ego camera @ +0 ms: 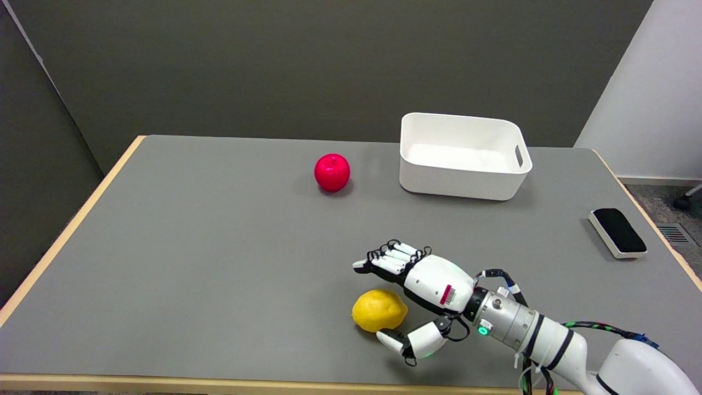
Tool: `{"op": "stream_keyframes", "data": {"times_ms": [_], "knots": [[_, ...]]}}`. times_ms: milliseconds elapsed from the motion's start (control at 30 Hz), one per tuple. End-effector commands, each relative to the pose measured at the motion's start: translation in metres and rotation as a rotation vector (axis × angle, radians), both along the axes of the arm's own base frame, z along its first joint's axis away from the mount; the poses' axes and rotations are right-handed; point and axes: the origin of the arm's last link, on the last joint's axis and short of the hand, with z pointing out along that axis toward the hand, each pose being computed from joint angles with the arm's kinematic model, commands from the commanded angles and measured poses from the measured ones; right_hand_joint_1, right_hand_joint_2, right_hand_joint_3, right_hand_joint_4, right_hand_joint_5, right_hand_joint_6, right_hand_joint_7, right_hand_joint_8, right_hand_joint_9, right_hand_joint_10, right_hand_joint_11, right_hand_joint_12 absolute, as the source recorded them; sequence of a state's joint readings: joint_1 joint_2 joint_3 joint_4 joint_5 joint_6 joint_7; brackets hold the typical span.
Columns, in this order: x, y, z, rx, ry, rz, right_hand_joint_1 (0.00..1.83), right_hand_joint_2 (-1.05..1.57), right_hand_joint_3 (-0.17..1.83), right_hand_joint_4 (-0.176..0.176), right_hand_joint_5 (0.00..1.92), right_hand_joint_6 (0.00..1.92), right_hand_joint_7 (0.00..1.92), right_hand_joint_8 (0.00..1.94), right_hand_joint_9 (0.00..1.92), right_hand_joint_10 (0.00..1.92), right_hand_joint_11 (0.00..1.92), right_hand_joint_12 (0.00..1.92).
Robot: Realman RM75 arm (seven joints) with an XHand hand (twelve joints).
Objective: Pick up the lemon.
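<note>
Right now, operator, your view reads like this:
Lemon (379, 310): it lies on the grey bench (219, 263) near the front edge, right of centre in your picture.
Lemon axis: the long axis runs roughly left to right across your view, with the blunt nipple end toward the right, next to the palm.
Right hand (422, 291): your hand is spread wide and holds nothing; the fingers (392, 259) reach out past the far side of the lemon, the thumb (397, 341) sits at its near side, and the fruit lies between them. Whether any part touches the peel cannot be told.
Writing: a small red-and-white barcode label (447, 295) sits on the back of the hand; its print is too small to read.
Other things: a red apple (332, 172), a white bin (462, 155) with a handle slot, and a black-topped eraser (617, 232) by the right edge.
</note>
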State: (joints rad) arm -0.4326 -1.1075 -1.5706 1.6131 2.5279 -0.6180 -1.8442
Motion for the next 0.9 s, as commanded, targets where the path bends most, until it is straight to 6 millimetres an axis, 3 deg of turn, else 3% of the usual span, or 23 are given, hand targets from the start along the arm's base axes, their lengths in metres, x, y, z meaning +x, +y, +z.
{"op": "stream_keyframes", "data": {"times_ms": [33,200,333,433,500,567,633,733,900], "knots": [[-0.027,-0.001,0.001,-0.056,0.025,-0.087,0.66,0.61,0.97,-0.152,0.13,0.43,0.23,0.46,0.13,0.76,0.00,1.08],[-0.025,-0.006,0.001,-0.054,0.019,-0.072,0.72,0.62,0.98,-0.148,0.13,0.42,0.25,0.48,0.16,0.78,0.00,1.10],[-0.021,-0.008,-0.002,-0.031,0.056,-0.005,0.88,0.71,0.99,-0.131,0.19,0.45,0.33,0.62,0.31,0.90,0.06,1.19],[-0.019,-0.010,-0.008,-0.012,0.056,0.050,1.01,0.80,0.89,-0.131,0.23,0.64,0.28,1.19,0.39,1.19,0.18,1.34],[-0.020,-0.013,-0.011,0.006,0.021,0.075,1.01,0.84,0.85,-0.133,0.22,0.83,0.23,1.42,0.39,1.39,0.23,1.41],[-0.024,-0.013,-0.013,0.026,-0.011,0.091,1.18,1.30,0.34,-0.147,0.22,1.11,0.38,1.94,0.36,1.73,0.18,1.75],[-0.026,-0.015,-0.016,0.042,-0.054,0.110,1.19,1.30,0.35,-0.149,0.23,1.19,0.39,1.94,0.37,1.77,0.13,1.80],[-0.025,-0.019,-0.017,0.042,-0.094,0.139,1.09,1.36,0.11,-0.155,0.47,1.54,0.54,1.94,0.49,1.87,0.03,1.92],[-0.009,-0.035,-0.002,-0.005,-0.083,0.204,1.08,1.36,0.12,-0.145,0.44,1.60,0.56,1.94,0.56,1.92,0.08,1.92]]}}
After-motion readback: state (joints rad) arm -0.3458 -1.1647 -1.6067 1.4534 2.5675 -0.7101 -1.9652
